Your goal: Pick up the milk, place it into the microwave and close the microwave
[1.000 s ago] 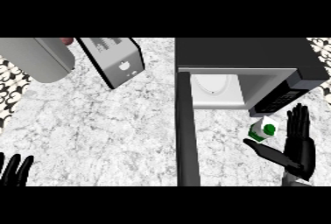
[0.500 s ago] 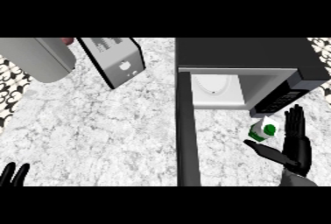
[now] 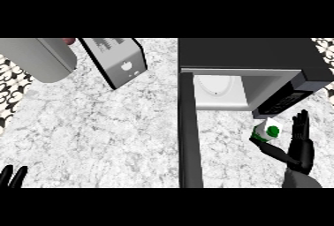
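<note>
— Black fingertips at the very bottom left, that's the left hand (image 3: 13,176); only straight, upright tips poke into the frame, resting by the edge and touching nothing.

— And the other one, lower right?

— The right hand (image 3: 301,148) comes up off a grey forearm (image 3: 301,180) at the bottom right corner. Fingers are straight and pointing toward the top of the frame, thumb stretched out to the left. It's open, not curled round anything.

— Is it holding the milk?

— The milk (image 3: 267,132), a small white carton with green on it, sits between the thumb and the fingers, right against the thumb. Whether the fingers themselves touch it, I can't tell. It's on or just over the marbled counter (image 3: 98,132), below the microwave's control panel.

— So not inside yet.

— No. The microwave (image 3: 248,55) fills the upper right, dark on top, with its pale cavity showing and a round plate (image 3: 215,86) inside. Its door (image 3: 187,132) stands open, seen edge-on as a dark strip running down the middle of the frame.

— Anything further back?

— Upper left, a silver toaster-like box (image 3: 117,59) tilted on the counter, and a grey slab (image 3: 36,57) beside it at the corner.
</note>
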Controlling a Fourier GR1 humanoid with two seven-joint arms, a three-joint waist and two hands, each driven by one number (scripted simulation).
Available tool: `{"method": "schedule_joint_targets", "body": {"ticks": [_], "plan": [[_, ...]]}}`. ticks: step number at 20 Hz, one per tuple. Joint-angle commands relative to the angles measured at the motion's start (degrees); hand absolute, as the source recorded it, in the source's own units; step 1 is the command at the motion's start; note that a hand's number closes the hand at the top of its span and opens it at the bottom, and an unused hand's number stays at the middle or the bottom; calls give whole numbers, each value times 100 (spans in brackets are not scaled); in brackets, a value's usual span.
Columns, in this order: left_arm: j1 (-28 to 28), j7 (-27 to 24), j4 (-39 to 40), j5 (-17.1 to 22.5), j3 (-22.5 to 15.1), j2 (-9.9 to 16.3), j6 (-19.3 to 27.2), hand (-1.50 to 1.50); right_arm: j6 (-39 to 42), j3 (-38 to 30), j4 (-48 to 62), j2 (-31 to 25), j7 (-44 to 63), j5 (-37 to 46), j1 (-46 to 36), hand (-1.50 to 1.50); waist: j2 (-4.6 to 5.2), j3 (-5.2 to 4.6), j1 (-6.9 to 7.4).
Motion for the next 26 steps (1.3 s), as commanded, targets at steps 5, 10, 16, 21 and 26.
{"method": "schedule_joint_targets", "body": {"ticks": [5, 10, 16, 21, 26], "plan": [[-162, 122, 65, 429, 436, 138, -179, -150, -78, -443, 1869, -301, -902, -89, -652, -150, 8, 3, 8], [-458, 66, 280, 246, 367, 99, 73, -150, 1928, -33, 1901, -437, -814, -132, -605, -150, 30, 10, -20], [-375, 437, -13, 244, 232, 128, 111, -150, 3157, 109, 1996, -476, -1553, -171, -609, 150, 11, 7, -32], [4, -44, 179, 111, 113, 15, -159, -150, 1373, -95, 1856, -387, -2042, -2, -710, 150, -9, -1, -11], [-145, -490, 837, 305, 397, -3, -394, -150, 1197, -315, 1864, -157, -1750, -281, -1110, 150, -7, -4, -9]]}}
